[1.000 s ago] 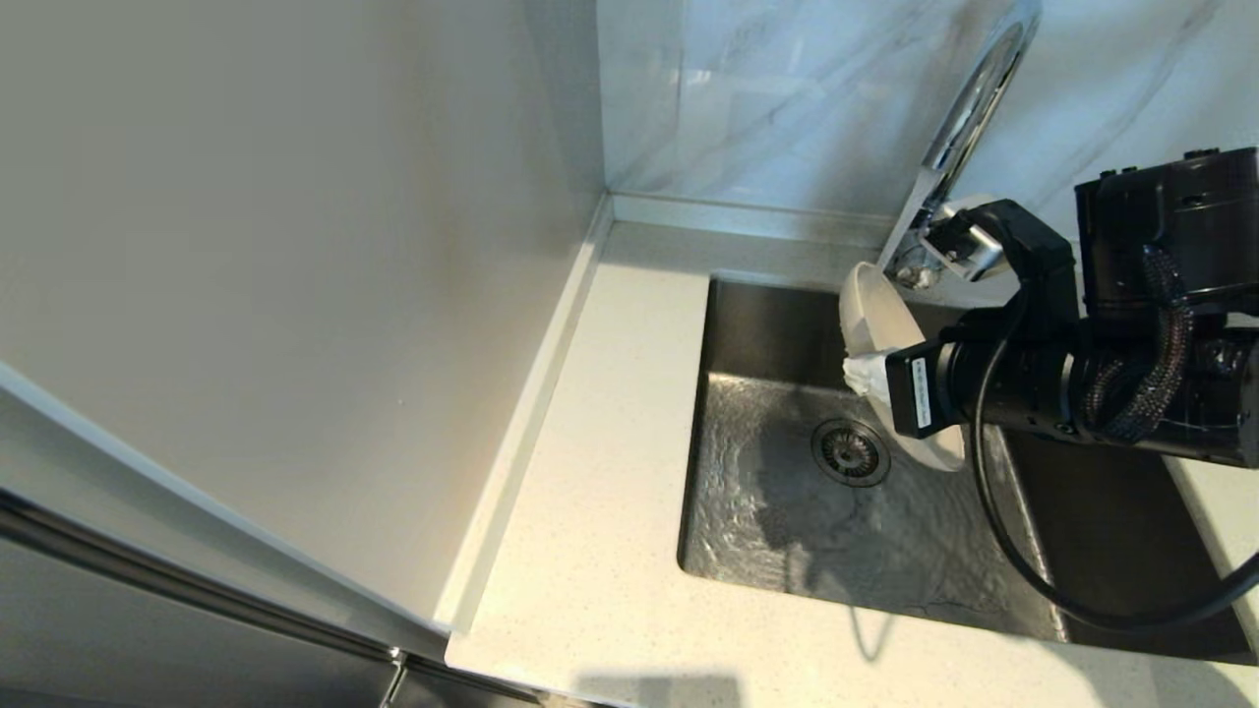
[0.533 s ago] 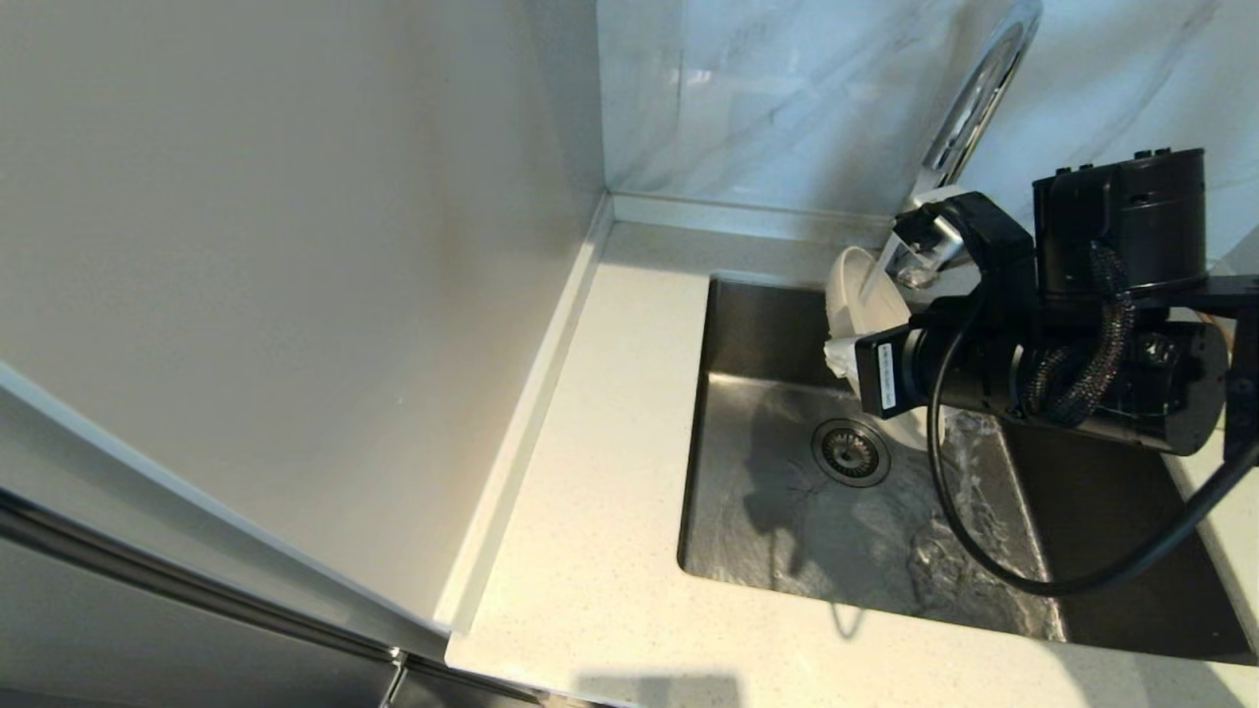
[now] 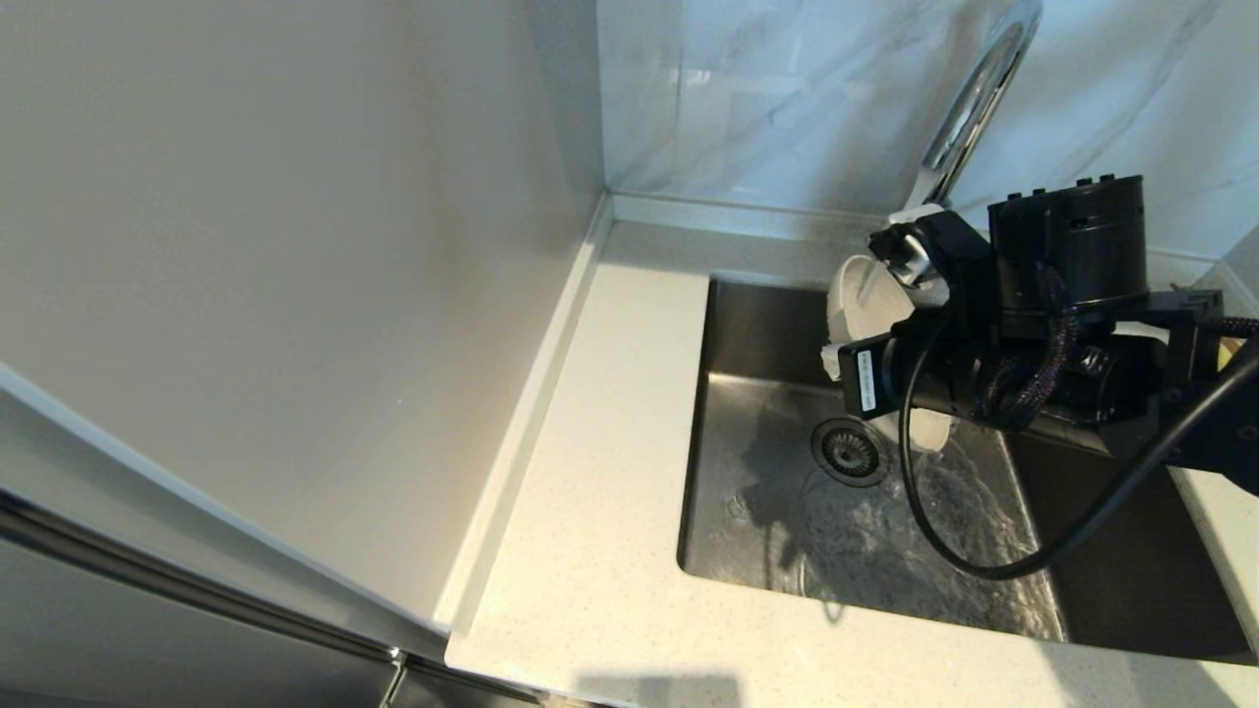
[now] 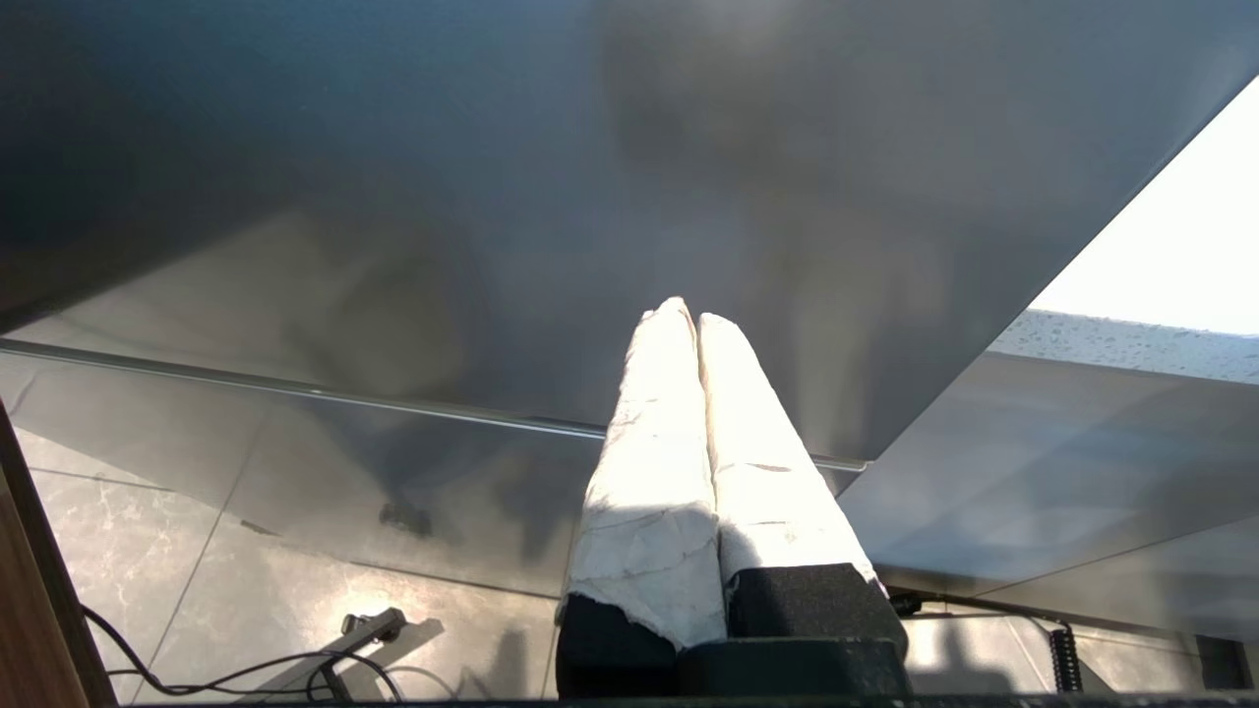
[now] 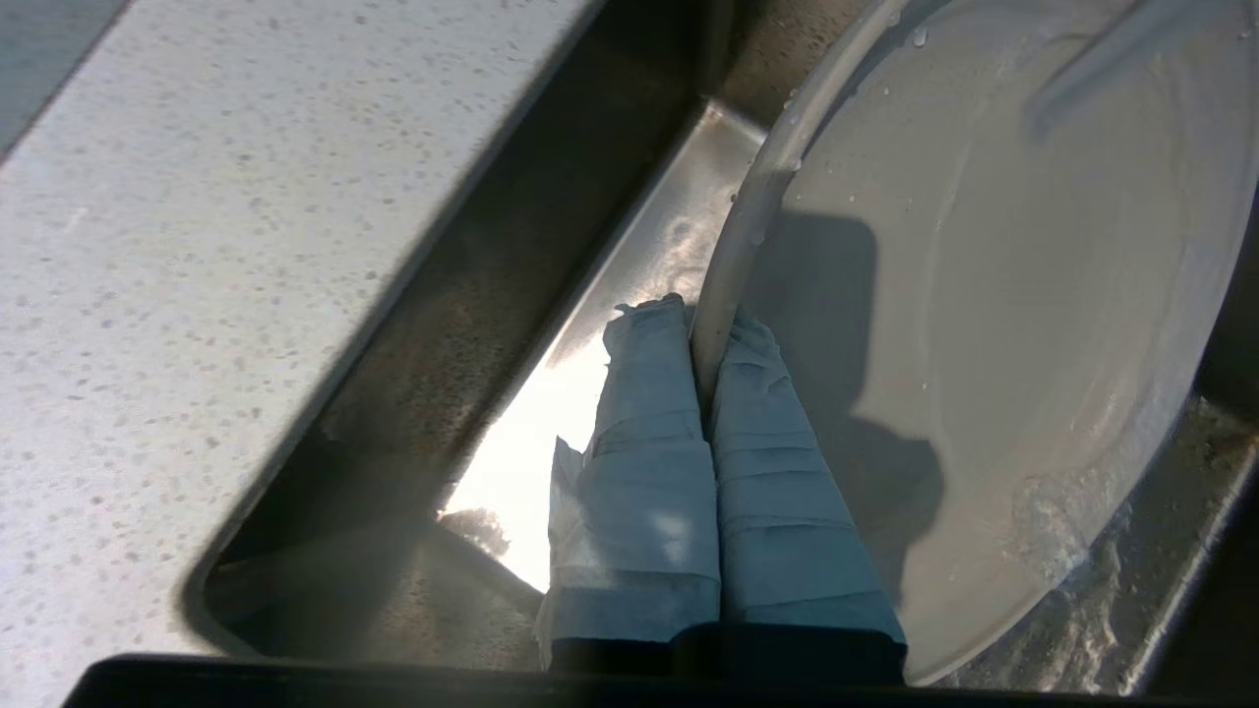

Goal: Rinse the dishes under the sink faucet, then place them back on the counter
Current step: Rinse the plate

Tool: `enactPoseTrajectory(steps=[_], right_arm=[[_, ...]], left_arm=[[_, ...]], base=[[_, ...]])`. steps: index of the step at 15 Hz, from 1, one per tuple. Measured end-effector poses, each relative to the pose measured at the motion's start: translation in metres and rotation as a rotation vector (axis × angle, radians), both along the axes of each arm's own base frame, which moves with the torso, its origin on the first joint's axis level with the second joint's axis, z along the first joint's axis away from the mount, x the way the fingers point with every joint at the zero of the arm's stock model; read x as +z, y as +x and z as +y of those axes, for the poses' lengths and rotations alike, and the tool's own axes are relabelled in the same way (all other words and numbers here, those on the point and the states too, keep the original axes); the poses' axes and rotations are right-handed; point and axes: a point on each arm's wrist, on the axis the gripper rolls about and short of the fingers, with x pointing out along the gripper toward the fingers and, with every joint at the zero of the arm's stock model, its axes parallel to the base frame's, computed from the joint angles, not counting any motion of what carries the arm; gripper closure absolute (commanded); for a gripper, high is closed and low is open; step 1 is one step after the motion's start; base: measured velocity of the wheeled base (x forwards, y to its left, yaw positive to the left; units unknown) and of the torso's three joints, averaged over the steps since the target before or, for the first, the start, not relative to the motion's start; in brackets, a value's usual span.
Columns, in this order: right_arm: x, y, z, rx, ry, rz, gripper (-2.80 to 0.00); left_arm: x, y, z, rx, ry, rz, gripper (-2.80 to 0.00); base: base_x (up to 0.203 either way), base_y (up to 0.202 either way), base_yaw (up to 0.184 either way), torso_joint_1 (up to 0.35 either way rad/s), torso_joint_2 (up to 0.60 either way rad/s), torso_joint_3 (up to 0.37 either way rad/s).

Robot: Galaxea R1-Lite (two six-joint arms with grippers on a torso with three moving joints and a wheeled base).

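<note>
Head view: my right gripper (image 3: pixel 834 362) is over the sink (image 3: pixel 787 511), fingers pinched on the rim of the plate (image 3: pixel 854 300). The plate is tilted on edge, held above the basin near the back wall, right under the faucet (image 3: pixel 969 103) spout. A thin stream hits the plate face; water ripples across the sink floor around the drain strainer (image 3: pixel 851 450). The table (image 3: pixel 610 472) runs along the sink's left and front sides.

Left wrist view: my left gripper (image 4: pixel 686 313) is parked low beside a grey panel (image 4: pixel 590 197), taped fingers pressed together on nothing, tiled floor (image 4: pixel 197 590) below.

Right wrist view: my fingers (image 5: pixel 639 433) clamp the plate (image 5: pixel 984 295) rim, one finger on each side. The plate face is wet, with droplets along the rim. Sink wall (image 5: pixel 511 295) and speckled table (image 5: pixel 197 246) beyond.
</note>
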Motion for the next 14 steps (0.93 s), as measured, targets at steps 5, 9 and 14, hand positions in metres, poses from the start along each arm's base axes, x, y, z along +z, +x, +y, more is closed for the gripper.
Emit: enactPoseTrajectory(steps=[5, 9, 14], right_arm=[[-0.009, 0.008, -0.008, -0.08, -0.032, 0.019, 0.0], [-0.016, 0.009, -0.021, -0.17, -0.004, 0.039, 0.0], [0.0, -0.008, -0.04, -0.243, 0.194, 0.02, 0.0]], left_arm=[[0.0, 0.0, 0.0, 0.001, 0.0, 0.0, 0.0], [0.0, 0.0, 0.0, 0.001, 0.0, 0.0, 0.0], [0.0, 0.0, 0.0, 0.001, 0.0, 0.0, 0.0]], base=[[0.0, 0.0, 0.0, 0.0, 0.0, 0.0], [0.0, 0.0, 0.0, 0.0, 0.0, 0.0], [0.0, 0.0, 0.0, 0.0, 0.0, 0.0]])
